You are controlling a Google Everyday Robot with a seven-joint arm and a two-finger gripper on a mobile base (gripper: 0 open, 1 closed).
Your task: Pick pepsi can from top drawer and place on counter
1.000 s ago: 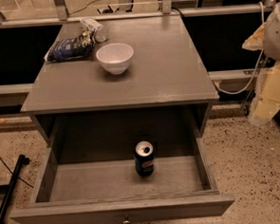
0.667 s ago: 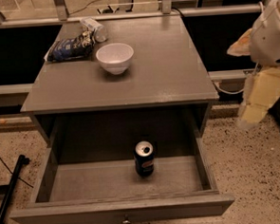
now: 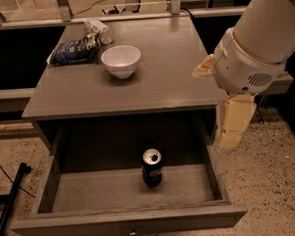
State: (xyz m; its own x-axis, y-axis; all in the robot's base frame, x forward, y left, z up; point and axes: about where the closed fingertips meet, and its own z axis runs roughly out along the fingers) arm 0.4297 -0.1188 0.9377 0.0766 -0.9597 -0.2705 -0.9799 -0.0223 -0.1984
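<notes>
Hanging beside the desk (image 3: pixel 151 89), the end effector (image 3: pixel 234 127), fully open, has the pepsi can (image 3: pixel 152 167) standing below-left in the pulled-out top drawer (image 3: pixel 129 224), upright for grasping from above.

Your pepsi can (image 3: pixel 152 167) stands mid top drawer (image 3: pixel 69 226). On counter (image 3: pixel 161 89) behind: bowl (image 3: pixel 121 60), with snack bag (image 3: pixel 73 50) and bottle (image 3: pixel 99 30) back-left. Gripper (image 3: pixel 231 135) hangs right of drawer.

counter (image 3: pixel 170 73) w/ bowl (image 3: pixel 121 59), snack bag (image 3: pixel 75 49), bottle (image 3: pixel 99 30), hand (image 3: pixel 234 127) rt
</notes>
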